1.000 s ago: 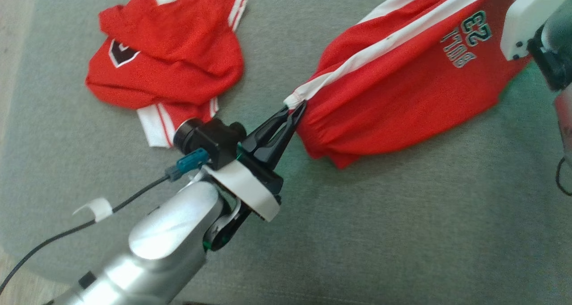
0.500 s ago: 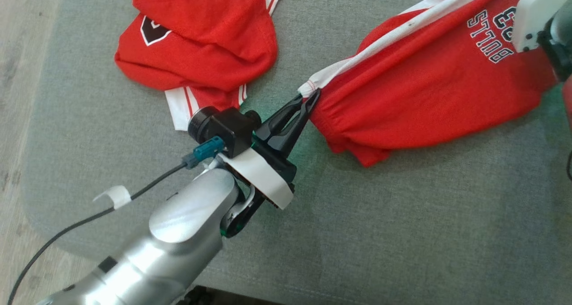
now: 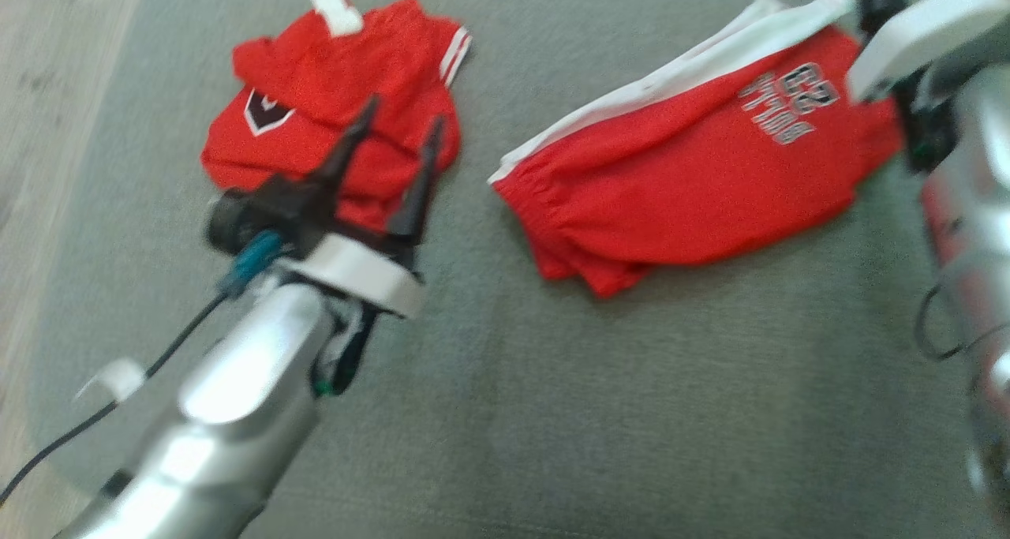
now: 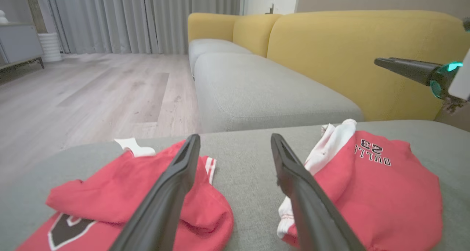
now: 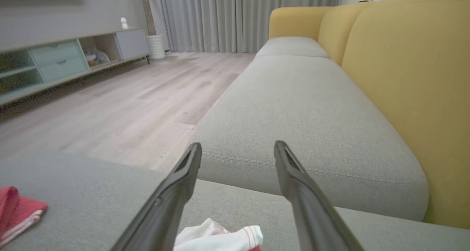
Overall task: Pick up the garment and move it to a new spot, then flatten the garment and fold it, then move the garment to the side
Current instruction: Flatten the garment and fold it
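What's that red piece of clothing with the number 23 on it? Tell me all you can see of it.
It is a pair of red shorts in thin sports cloth, with a white stripe along one side, a gathered elastic waistband and "BULLS 23" printed in pale letters. It lies slack and partly doubled over on the grey sofa cushion, apart from the other red garment. The right claw stands open above its white edge, gripping nothing.
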